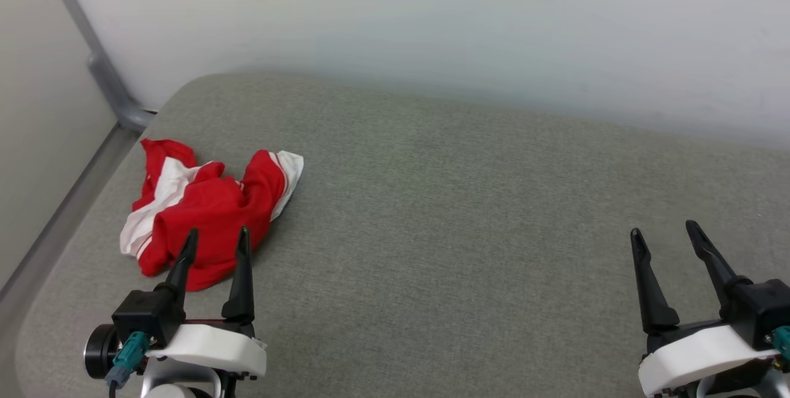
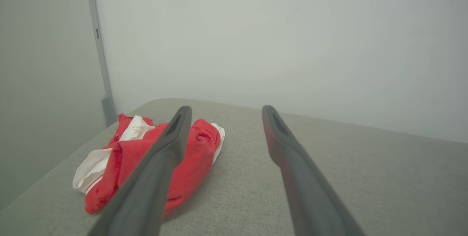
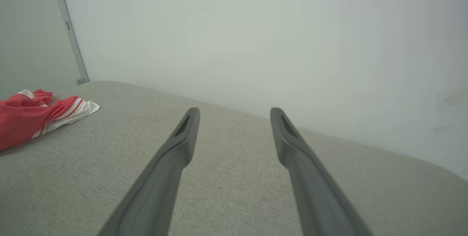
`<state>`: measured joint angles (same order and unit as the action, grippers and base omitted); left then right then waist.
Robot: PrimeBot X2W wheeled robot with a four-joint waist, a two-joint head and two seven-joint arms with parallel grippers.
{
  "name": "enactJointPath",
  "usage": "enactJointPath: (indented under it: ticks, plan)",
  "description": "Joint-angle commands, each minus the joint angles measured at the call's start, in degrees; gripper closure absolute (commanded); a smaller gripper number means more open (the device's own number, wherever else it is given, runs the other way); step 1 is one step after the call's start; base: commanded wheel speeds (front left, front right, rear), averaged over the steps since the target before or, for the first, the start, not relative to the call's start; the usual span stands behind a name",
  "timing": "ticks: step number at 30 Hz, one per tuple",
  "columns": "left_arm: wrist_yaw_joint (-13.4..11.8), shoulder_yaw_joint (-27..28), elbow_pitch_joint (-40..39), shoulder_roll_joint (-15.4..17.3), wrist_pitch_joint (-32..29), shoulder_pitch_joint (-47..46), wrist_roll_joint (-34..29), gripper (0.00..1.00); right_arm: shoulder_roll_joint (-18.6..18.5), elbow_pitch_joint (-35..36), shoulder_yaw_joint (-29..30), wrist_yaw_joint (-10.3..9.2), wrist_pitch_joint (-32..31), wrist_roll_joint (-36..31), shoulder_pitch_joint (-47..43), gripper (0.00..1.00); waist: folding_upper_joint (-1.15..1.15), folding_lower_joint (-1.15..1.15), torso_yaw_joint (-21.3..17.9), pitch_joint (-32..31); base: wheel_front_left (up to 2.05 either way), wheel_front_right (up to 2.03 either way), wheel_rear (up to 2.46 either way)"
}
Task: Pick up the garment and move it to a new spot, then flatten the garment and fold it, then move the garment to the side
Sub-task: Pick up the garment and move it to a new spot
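The garment (image 1: 203,207) lies crumpled in a red and white heap on the grey cushioned surface (image 1: 469,213), near its far left corner. My left gripper (image 1: 217,236) hovers just in front of the heap, open, its fingertips overlapping the near edge of the cloth in the head view. In the left wrist view the garment (image 2: 193,163) sits left of and behind the left finger, with the left gripper (image 2: 225,109) holding nothing. My right gripper (image 1: 664,230) stands open at the lower right, far from the cloth. The right wrist view shows the garment (image 3: 33,113) at its left edge and the right gripper (image 3: 234,111) empty.
A pale wall (image 1: 432,21) runs along the back of the surface. A grey metal post (image 1: 105,71) rises at the far left corner, with a grey rail (image 1: 68,207) along the left edge. Bare grey fabric stretches between the two grippers.
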<state>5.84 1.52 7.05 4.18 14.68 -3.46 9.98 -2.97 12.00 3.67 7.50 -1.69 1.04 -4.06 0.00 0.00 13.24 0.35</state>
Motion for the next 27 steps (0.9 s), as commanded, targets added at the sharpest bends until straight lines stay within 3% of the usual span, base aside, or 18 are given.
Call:
enactJointPath:
  ticks: [1,15,27]
  plan:
    - [0.18,0.50,0.13,-0.26,0.36,-0.25,-0.70,0.00,0.11,0.40,-0.16,-0.02,0.45,-0.88,0.40,0.00,0.00,0.00,2.77,0.10,0.00,0.00,0.00]
    - [1.27,3.12,0.67,-1.04,0.60,-0.70,0.75,0.00,0.10,-1.02,-0.39,-0.03,1.68,0.51,1.61,0.00,0.00,0.00,10.47,0.56,0.00,0.00,0.00]
    - [1.63,4.01,2.72,-1.10,0.60,-2.91,1.15,0.00,0.11,-1.86,-0.73,-0.02,2.31,1.09,2.51,0.00,0.00,0.00,11.67,1.62,0.00,0.00,0.00]
